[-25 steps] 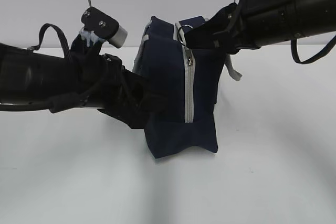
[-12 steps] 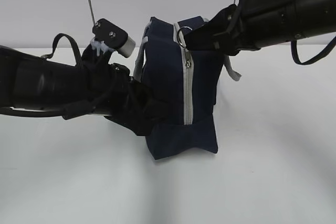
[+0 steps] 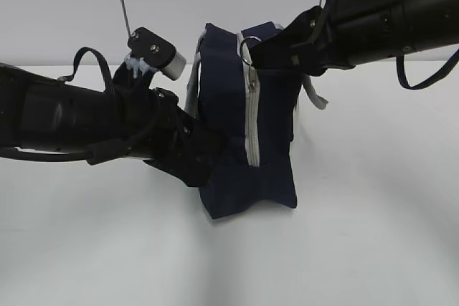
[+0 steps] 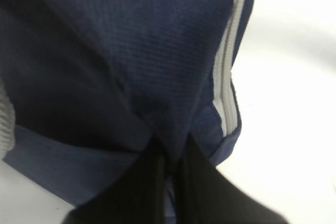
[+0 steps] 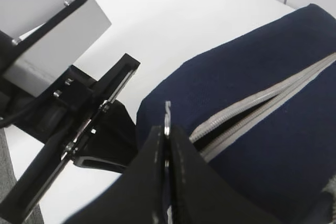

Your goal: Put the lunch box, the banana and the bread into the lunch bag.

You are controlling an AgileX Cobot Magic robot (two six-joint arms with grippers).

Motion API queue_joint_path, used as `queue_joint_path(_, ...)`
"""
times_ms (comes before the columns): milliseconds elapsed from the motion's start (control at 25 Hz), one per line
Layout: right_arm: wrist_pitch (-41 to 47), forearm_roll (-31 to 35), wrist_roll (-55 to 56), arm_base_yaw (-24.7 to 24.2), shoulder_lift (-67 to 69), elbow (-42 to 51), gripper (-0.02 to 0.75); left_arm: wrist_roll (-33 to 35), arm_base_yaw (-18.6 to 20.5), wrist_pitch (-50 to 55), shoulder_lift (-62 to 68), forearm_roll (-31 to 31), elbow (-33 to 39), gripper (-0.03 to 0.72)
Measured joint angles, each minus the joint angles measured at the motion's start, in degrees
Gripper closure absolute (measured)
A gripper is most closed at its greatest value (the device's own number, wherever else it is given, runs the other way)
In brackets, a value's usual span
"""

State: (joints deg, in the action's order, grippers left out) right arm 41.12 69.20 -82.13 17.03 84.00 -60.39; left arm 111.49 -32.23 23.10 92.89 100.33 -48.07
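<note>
While our left gripper (image 4: pixel 170 166) pinches the lunch bag (image 3: pixel 247 141) low and our right gripper (image 5: pixel 167 145) clamps the ring pull (image 3: pixel 246 49), we judge zipping the bag closed comes next.

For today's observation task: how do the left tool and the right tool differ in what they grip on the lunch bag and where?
The left tool pinches navy fabric low on the lunch bag; the right tool clamps the metal ring pull at the top. The left arm comes in low, the right from above. Both are shut on the bag.
</note>
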Motion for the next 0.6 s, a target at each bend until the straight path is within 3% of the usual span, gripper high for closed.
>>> queue_joint_path(360, -2.12, 2.78, 0.24, 0.0, 0.0, -0.96, 0.754, -0.11, 0.0, 1.68, 0.0, 0.0, 0.0, 0.678)
queue_joint_path(600, -1.17, -1.76, 0.24, 0.0, 0.43, -4.97, 0.754, -0.41, 0.0, 2.63, 0.0, 0.0, 0.0, 0.68)
